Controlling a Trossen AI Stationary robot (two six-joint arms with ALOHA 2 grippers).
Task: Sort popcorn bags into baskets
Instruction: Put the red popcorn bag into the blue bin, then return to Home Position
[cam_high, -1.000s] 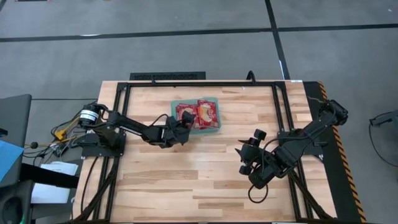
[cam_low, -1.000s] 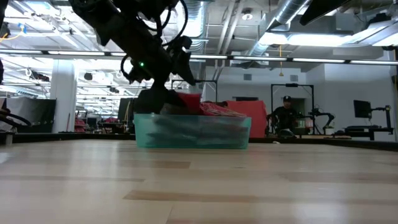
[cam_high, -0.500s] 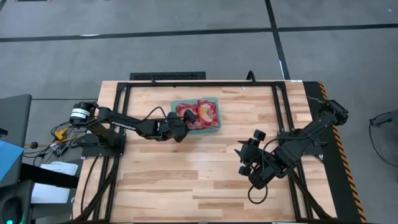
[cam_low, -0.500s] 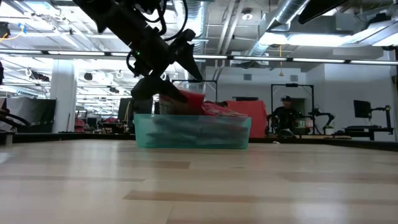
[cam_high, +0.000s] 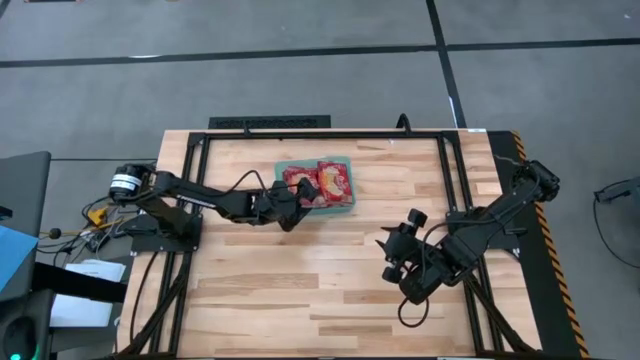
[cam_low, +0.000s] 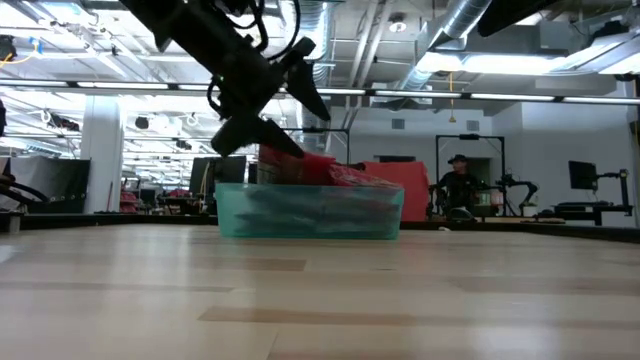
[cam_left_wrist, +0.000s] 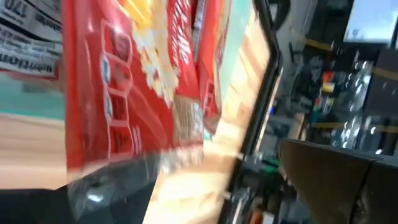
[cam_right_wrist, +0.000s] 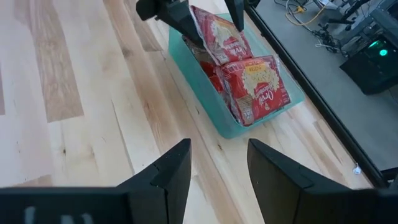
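Popcorn bag (cam_right_wrist: 225, 37) tilts, long axis seemingly leaning over the tray (cam_right_wrist: 200, 81).

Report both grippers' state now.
Left gripper: open, at the teal tray, over a popcorn bag.
Right gripper: open, empty, above bare table.

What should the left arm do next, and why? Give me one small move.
Probably draw the left gripper up and back from the green tray. Its fingers are open beside the popcorn bags heaped above the rim, and it holds none. The right gripper waits open over bare table.
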